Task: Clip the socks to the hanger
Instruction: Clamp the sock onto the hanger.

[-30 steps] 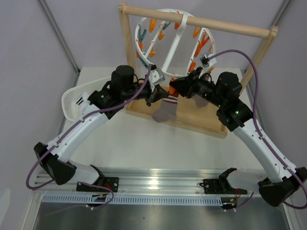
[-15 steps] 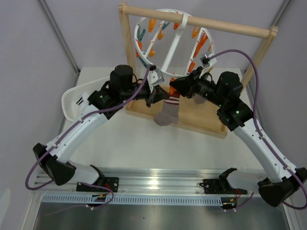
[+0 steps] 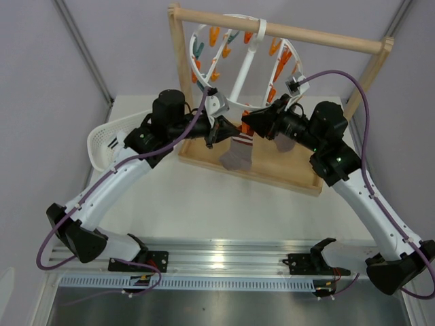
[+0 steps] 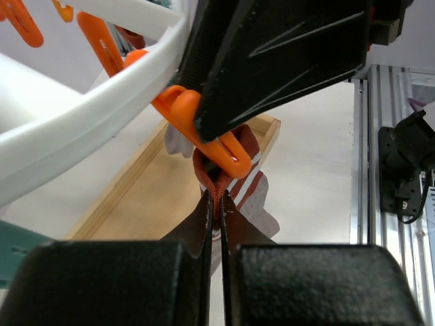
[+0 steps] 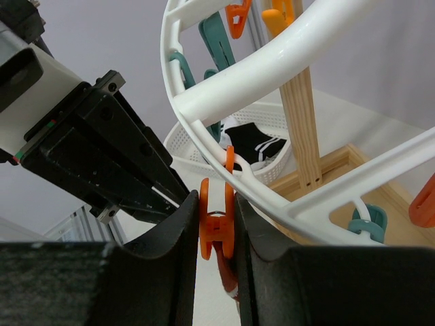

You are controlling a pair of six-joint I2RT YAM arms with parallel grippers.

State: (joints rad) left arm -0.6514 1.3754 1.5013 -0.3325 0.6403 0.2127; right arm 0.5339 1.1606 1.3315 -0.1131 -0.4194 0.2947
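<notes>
The white ring hanger (image 3: 234, 102) hangs from the wooden rack, with orange and teal clips. A taupe sock (image 3: 237, 154) with a red and white striped cuff hangs under the ring's near edge. My left gripper (image 3: 216, 133) is shut on the sock's cuff (image 4: 219, 185), just below an orange clip (image 4: 197, 125). My right gripper (image 3: 249, 126) is shut on that orange clip (image 5: 216, 219), squeezing its handles; the cuff (image 5: 230, 275) sits at the clip's mouth. The hanger rim also shows in the right wrist view (image 5: 272, 64). The second taupe sock hangs behind my right gripper.
The wooden frame rack (image 3: 272, 30) stands on a wooden base tray (image 3: 285, 173). A white mesh basket (image 3: 109, 139) at the left holds black socks with white stripes (image 5: 255, 144). The two grippers nearly touch at the clip.
The sock has risen slightly toward the ring and the hanger has shifted a little. Both grippers keep their holds.
</notes>
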